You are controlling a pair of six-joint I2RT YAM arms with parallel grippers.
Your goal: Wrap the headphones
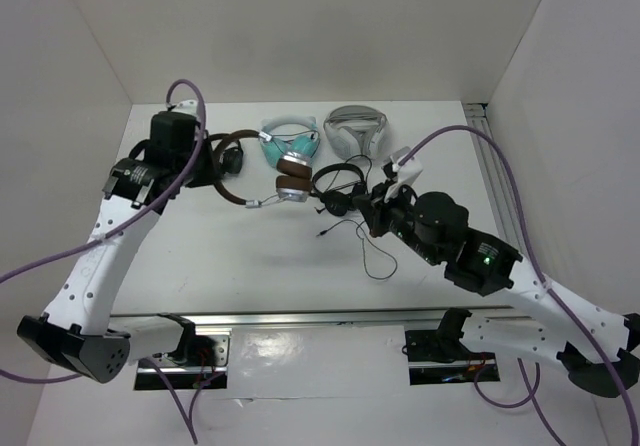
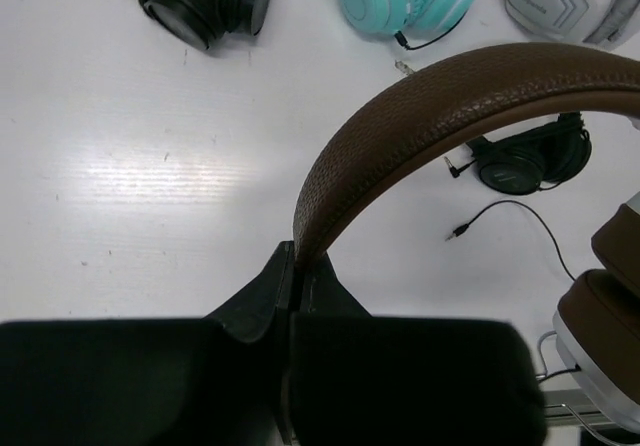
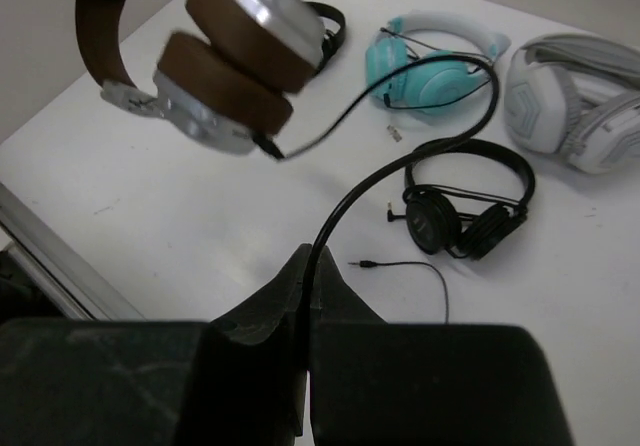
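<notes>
The headphones hang in the air above the table, with their brown leather headband and silver cups with brown pads. My left gripper is shut on the headband, pinching it edge-on between the fingertips. Both cups partly show at the right of the left wrist view. My right gripper is shut on the thin black cable, which arcs up from the fingertips, loops back and plugs into a cup.
Small black headphones lie beside my right gripper, with a loose thin cord and plug on the table. A teal pair, a grey-white pair and another black pair lie along the back. A metal rail runs along the near edge.
</notes>
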